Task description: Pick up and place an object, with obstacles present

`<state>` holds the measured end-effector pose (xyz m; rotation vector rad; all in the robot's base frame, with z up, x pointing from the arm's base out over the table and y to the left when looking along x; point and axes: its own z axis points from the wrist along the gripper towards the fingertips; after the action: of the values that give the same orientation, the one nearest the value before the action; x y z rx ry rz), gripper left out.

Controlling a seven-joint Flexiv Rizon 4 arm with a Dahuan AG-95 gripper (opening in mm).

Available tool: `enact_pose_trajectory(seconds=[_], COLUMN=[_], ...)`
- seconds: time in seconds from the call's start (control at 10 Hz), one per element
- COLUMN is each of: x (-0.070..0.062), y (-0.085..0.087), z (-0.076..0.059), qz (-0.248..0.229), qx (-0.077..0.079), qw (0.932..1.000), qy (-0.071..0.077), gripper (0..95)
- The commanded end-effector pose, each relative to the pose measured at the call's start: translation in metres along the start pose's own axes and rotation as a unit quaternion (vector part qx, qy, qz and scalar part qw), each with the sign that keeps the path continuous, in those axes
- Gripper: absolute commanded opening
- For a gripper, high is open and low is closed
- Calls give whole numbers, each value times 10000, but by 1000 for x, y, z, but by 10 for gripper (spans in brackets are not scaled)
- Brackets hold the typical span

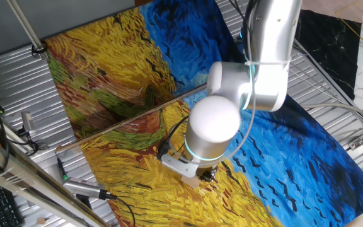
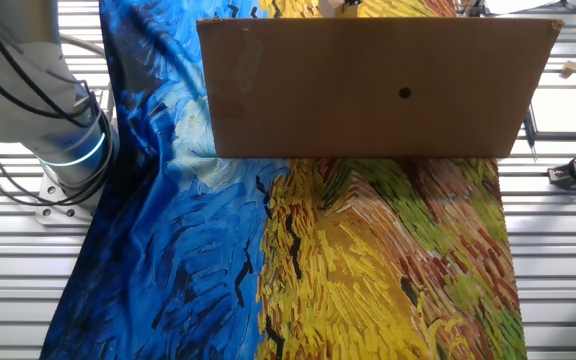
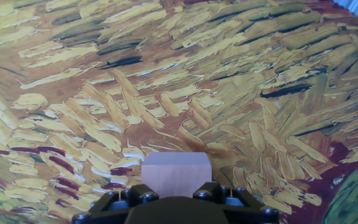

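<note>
The small light tan wooden cube [image 3: 176,169] sits between my fingertips at the bottom of the hand view. My gripper [image 3: 176,194] is shut on it, with a black finger [image 3: 135,198] pressed on each side. In one fixed view the gripper [image 1: 201,175] is low over the yellow part of the painted cloth, in front of the cardboard board. The cardboard board, seen edge-on, stands diagonally across the cloth behind the arm. I cannot tell whether the cube touches the cloth. In the other fixed view the gripper and the cube show in part at the top edge, above the cardboard board.
A painted cloth [image 1: 125,57] in yellow and blue covers the table. Grey metal rails [image 1: 17,94] surround it. A brown cardboard board [image 2: 368,90] stands across the other fixed view. Tools and cables [image 1: 84,188] lie at the front left. The arm's base [image 2: 63,150] stands at the left.
</note>
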<state>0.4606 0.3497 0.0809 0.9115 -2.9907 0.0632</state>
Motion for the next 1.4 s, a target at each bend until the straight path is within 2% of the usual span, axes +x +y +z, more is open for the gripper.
enact_pose_trajectory(seconds=[0.1, 0.3, 0.7, 1.0, 1.4], x=[1, 2, 0, -1, -1], y=[0, -2, -9, -11, -13], z=[0, 1, 22, 35, 42], qz=[46, 37, -8, -40, -42], qx=[4, -54, -123, -98, -90], qw=[10000, 10000, 9998, 9997, 9996], qy=[-9, -61, -177, -215, -274], gripper=[0, 0, 0, 0, 0])
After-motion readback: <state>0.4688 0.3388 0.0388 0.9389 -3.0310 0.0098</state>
